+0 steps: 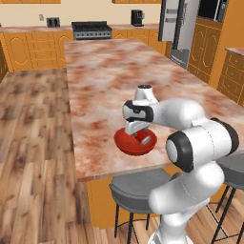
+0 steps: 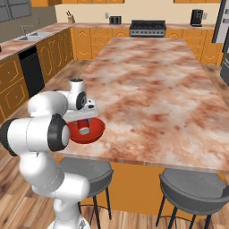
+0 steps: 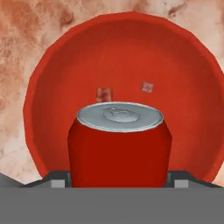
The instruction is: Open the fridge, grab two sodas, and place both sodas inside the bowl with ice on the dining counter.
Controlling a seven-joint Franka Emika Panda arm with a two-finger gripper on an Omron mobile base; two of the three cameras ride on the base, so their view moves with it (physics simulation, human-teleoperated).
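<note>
My gripper (image 1: 138, 132) (image 2: 83, 121) (image 3: 119, 181) hangs low over the glossy red bowl (image 1: 125, 144) (image 2: 97, 130) (image 3: 52, 78) near the front edge of the dining counter (image 1: 109, 81) (image 2: 152, 80). It is shut on a red soda can (image 3: 119, 144) (image 1: 144, 138) (image 2: 83, 130), which is tipped well over between the fingers inside the bowl. Two small ice cubes (image 3: 104, 94) lie on the bowl's floor behind the can. The grey fridge (image 1: 174, 24) (image 2: 222, 22) stands far back with a door swung open.
Grey stools (image 1: 138, 187) (image 2: 197, 190) stand under the counter's near edge, beside my base. A stove (image 1: 91, 29) (image 2: 147, 27) and orange cabinets line the back wall. A sink counter (image 2: 27, 40) runs along the left. Bare stone spreads beyond the bowl.
</note>
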